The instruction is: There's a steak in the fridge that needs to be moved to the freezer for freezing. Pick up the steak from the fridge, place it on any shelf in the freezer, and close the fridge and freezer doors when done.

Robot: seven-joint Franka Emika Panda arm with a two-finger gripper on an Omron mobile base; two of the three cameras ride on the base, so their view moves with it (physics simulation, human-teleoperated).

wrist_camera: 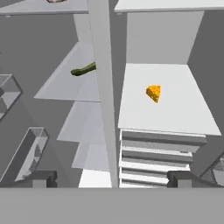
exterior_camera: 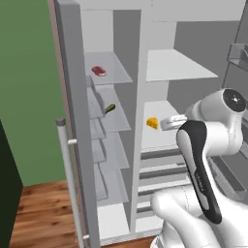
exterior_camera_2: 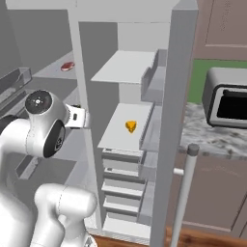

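Steak (exterior_camera: 99, 70) lay upper left of frame on top freezer (exterior_camera: 107, 145) shelf, already out of fridge (exterior_camera: 169, 121). Gripper (wrist_camera: 112, 178) sat empty, fingertips (wrist_camera: 40, 178) spread wide, bottom of hand view, aimed at divider btwn compartments. Both doors stood open w/ left door (exterior_camera: 72, 126) nearest. Next step prob closing: should back arm clear, then push each door flat near handle (exterior_camera: 68, 184).

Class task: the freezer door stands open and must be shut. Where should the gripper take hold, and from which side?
Take the vertical silver bar handle on the freezer door at mid-height, from the door's outer face. The bar stands clear of the panel on short posts, so fingers probably fit around it.
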